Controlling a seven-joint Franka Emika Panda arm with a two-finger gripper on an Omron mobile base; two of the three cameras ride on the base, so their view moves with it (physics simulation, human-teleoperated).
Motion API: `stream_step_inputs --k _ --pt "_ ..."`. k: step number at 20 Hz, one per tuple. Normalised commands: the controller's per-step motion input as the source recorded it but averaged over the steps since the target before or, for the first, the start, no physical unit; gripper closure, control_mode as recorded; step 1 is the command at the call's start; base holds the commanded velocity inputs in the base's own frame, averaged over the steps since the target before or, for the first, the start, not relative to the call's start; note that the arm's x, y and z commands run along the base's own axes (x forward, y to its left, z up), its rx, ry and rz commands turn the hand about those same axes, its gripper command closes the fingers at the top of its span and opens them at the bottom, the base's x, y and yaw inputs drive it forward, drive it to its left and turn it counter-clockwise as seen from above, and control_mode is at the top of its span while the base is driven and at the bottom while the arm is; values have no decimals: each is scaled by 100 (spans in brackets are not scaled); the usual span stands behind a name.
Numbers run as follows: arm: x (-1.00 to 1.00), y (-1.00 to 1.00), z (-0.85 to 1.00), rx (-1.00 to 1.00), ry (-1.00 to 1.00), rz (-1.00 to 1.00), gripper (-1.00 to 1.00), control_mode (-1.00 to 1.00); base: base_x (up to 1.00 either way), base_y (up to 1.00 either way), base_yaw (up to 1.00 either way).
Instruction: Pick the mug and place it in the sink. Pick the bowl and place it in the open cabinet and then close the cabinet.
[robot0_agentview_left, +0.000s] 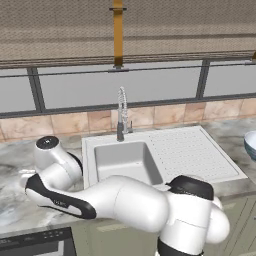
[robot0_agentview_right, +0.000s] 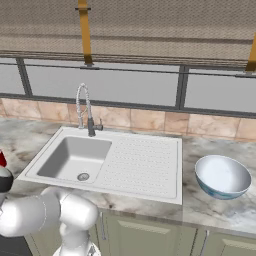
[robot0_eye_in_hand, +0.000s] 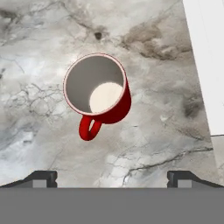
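- Fingers (robot0_eye_in_hand: 112, 177) spread wide, empty, hovering above the mug (robot0_eye_in_hand: 98, 94).
- Mug stands upright on the marble surface (robot0_eye_in_hand: 39, 52), left of the sink (robot0_agentview_right: 145, 165); not yet picked.
- Bowl (robot0_agentview_right: 222, 176) sits right of the sink, untouched; cabinet steps remain.

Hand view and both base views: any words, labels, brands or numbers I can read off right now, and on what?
None can be read.
Robot arm: small pale marks on its dark band, too small and blurred to read.
Dark appliance panel under the counter: tiny pale marks, unreadable.
Red mug, bowl, sink, faucet: no lettering visible.
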Motion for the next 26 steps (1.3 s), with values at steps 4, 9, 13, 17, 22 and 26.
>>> stream_step_inputs --k 4,9,13,17,22,26 --pt "15 1 -30 0 0 -7 -100 -100 0 0 0" --pt "14 5 -33 0 0 -8 -100 -100 0 0 0" --pt "11 15 -26 0 0 -5 -100 -100 0 0 0" --pt "8 28 -6 0 4 -1 -100 -100 0 0 0" --pt "6 25 -7 0 6 0 -100 -100 0 0 0" --pt "8 11 -21 0 5 0 -100 -100 0 0 0"
